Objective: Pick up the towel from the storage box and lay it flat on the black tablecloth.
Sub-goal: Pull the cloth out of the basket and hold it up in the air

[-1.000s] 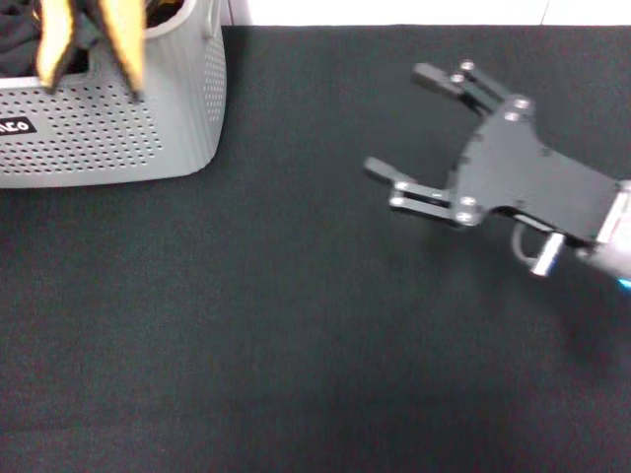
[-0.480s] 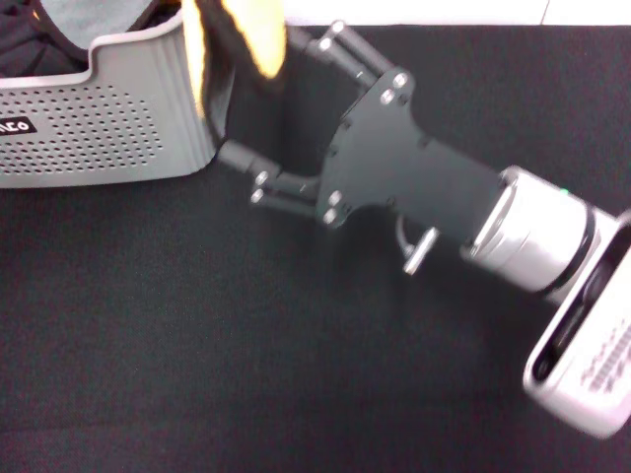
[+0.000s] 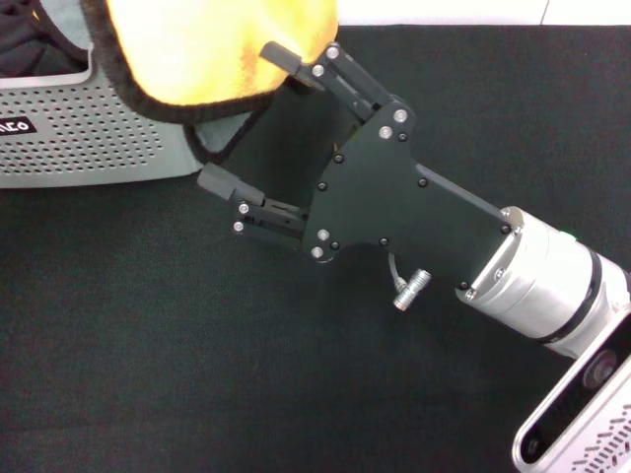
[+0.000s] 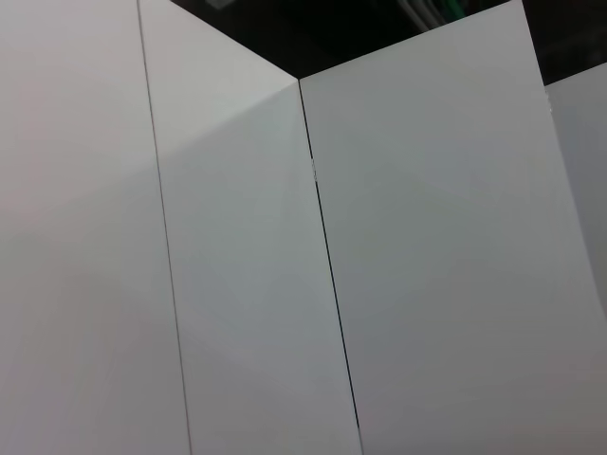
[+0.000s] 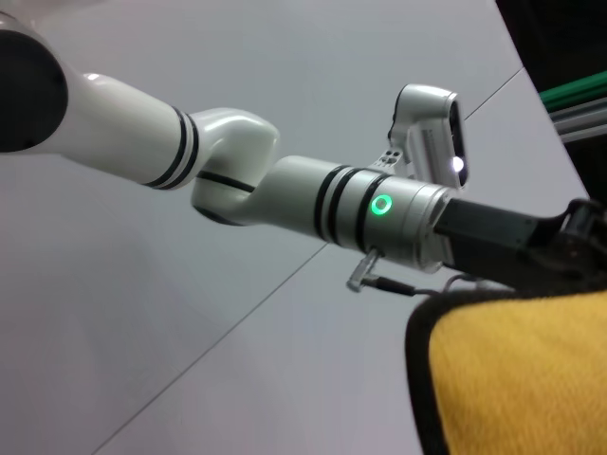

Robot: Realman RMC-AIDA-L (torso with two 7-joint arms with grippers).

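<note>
The towel [image 3: 212, 49] hangs in the air over the right end of the storage box [image 3: 89, 138], yellow-cream side facing me, black edging along its lower edge and a grey-teal flap beneath. It also shows in the right wrist view [image 5: 517, 379]. My left gripper [image 5: 569, 248] is out of the head view; the right wrist view shows it at the towel's top edge, shut on the towel. My right gripper [image 3: 251, 123] is open, its fingers either side of the towel's lower right corner, the upper fingertip [image 3: 281, 54] in front of the cloth. The black tablecloth [image 3: 148, 325] lies below.
The storage box stands at the table's back left corner, its black label [image 3: 15, 126] facing me. My right arm [image 3: 532, 286] crosses the cloth from the lower right. The left wrist view shows only white wall panels [image 4: 285, 265].
The towel has come up out of the box, swung right and spread wider. My right gripper has moved left across the cloth to the towel's lower corner, still open.
</note>
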